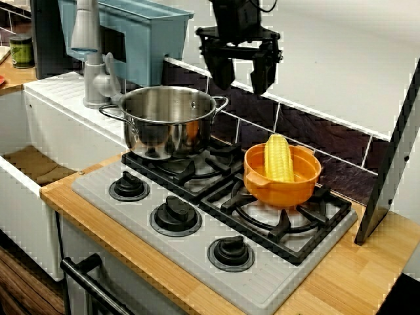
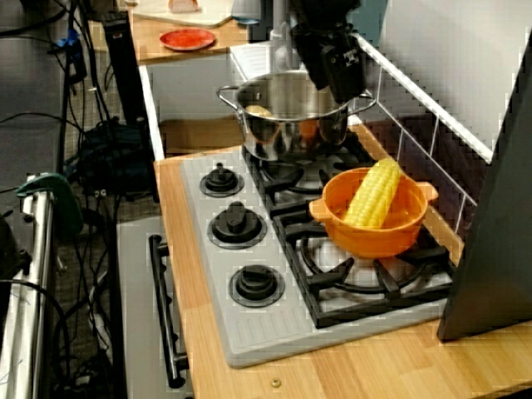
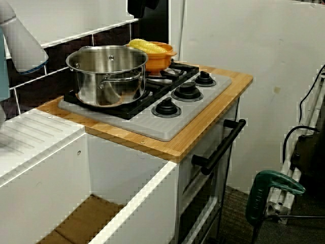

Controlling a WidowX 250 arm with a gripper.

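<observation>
Two vessels stand on the black grates (image 1: 282, 226) of a grey hob (image 1: 131, 216). A steel pot (image 1: 167, 125) sits on the burner nearest the sink (image 1: 39, 164). An orange bowl (image 1: 282, 190) sits on the next burner along, with a corn cob (image 1: 278, 159) leaning tilted inside it, its tip above the rim. The gripper (image 1: 241, 82) hangs in the air above the gap between them, close to the dark tiled wall (image 1: 308, 128), fingers spread and holding nothing. In the view along the counter it looks nearest the pot's far rim. The pot seems stiff, polished and probably slippery on its wall, and likely the heaviest piece, so its side loop handles (image 1: 221, 102) or thin rim look like the surest holds. The cob appears light and ribbed but round, so it may roll, and its exposed middle looks best to pinch. The bowl could slide easily on the uneven bars. Three knobs (image 1: 175, 216) line the front, and a wooden counter (image 1: 367, 269) frames the hob. A tap (image 1: 92, 59) stands behind the pot. Cables trail over the floor beyond.
</observation>
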